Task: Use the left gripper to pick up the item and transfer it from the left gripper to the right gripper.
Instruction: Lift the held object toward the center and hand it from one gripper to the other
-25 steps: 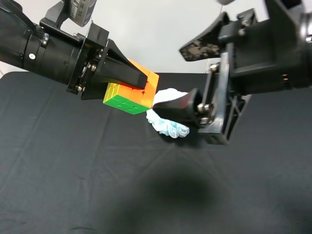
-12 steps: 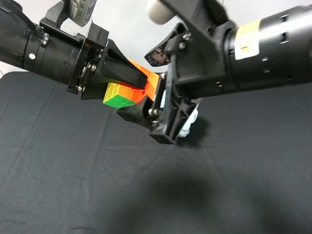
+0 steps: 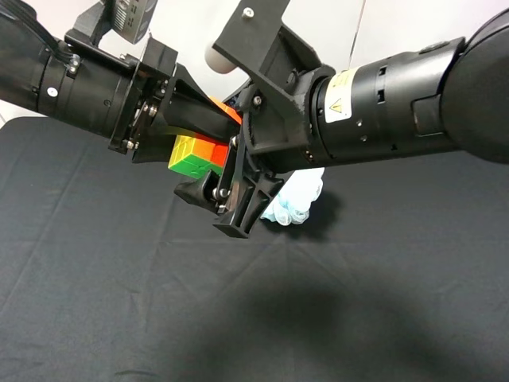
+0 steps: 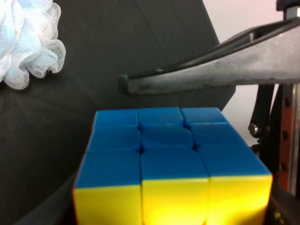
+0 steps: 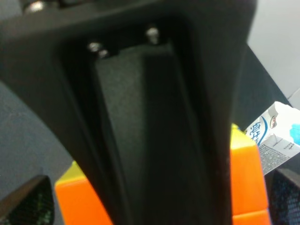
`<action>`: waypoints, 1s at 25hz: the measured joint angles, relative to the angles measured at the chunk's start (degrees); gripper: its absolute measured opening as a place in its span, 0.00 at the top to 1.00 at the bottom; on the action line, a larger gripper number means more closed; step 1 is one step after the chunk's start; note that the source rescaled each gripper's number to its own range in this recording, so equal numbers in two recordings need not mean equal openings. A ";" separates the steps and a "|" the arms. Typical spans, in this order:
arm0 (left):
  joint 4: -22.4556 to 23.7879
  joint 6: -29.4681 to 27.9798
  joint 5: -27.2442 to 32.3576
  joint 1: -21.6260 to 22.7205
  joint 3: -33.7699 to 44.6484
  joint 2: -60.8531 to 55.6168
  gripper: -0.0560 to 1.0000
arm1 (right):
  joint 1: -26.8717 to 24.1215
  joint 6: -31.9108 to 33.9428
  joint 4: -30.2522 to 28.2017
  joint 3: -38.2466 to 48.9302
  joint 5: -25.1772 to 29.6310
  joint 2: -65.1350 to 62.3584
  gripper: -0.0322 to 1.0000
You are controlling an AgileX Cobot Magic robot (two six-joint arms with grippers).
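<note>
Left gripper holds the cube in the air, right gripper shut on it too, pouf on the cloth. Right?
No: the right gripper is open, not shut. The left wrist view shows its finger clear of the cube. The left gripper holds the cube in the air, and the pouf lies on the cloth.

Blk wrinkled cloth (image 3: pixel 95 302) on tbl, plain wht wall (image 3: pixel 187 28) behind, soft shadows

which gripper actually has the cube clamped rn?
The left gripper, on the arm with the grey box: shut on the cube. The right gripper only straddles it, jaws open.
</note>
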 joint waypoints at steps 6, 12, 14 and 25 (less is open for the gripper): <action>0.00 0.00 0.00 0.00 0.00 0.00 0.95 | 0.00 0.00 0.00 0.00 -0.11 0.16 0.00; 0.54 -0.07 0.39 0.00 0.12 0.00 0.94 | 0.00 -0.05 -0.25 -0.05 -0.03 0.88 0.95; 0.54 -0.01 0.44 0.00 0.12 0.00 0.94 | 0.00 -0.05 -0.25 -0.10 0.03 0.88 0.95; 1.36 -0.38 0.05 0.00 0.12 0.00 0.94 | 0.00 -0.05 -0.30 -0.10 0.08 0.94 0.95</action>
